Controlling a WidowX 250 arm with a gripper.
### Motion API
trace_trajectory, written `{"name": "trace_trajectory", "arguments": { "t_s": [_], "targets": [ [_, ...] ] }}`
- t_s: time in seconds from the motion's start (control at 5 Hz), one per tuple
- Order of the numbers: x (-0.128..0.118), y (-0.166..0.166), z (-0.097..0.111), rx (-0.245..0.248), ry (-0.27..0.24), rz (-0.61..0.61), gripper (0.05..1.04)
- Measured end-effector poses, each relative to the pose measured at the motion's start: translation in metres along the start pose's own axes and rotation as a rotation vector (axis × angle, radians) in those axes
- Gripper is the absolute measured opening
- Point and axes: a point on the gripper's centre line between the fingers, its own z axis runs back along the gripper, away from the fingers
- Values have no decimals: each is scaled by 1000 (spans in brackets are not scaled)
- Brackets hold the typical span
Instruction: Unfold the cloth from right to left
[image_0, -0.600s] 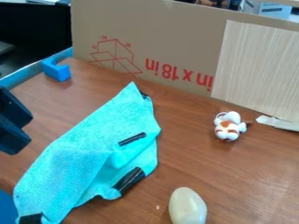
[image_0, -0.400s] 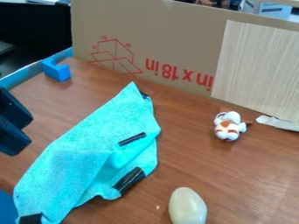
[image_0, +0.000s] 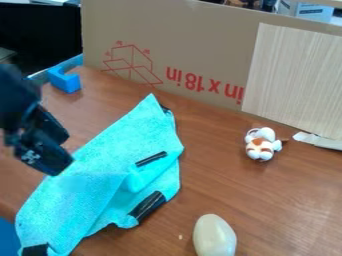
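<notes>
Red upside-down print and a box outline mark the brown cardboard (image_0: 200, 45); white marks show on the black gripper (image_0: 65, 149), at left by the cloth's edge. How wide its jaws stand, I cannot tell. The soft, creased turquoise cloth (image_0: 100, 175) slants across the wooden desk (image_0: 267, 210), black strips on it. The bottom edge cuts off a smooth, pale, egg-shaped object (image_0: 214, 236).

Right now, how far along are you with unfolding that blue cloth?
It looks early. Done: the blue cloth lies partly spread, though creased and doubled over at its lower middle. In hand: the gripper is at its left edge, with no cloth visibly lifted. Left: opening the doubled part out leftward.
</notes>
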Motion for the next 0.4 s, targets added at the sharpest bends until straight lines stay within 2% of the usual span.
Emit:
{"name": "trace_trajectory", "arguments": {
  "t_s": [0.4],
  "targets": [
    [21,17,-29,106,-31,76,1001]
  ]
}}
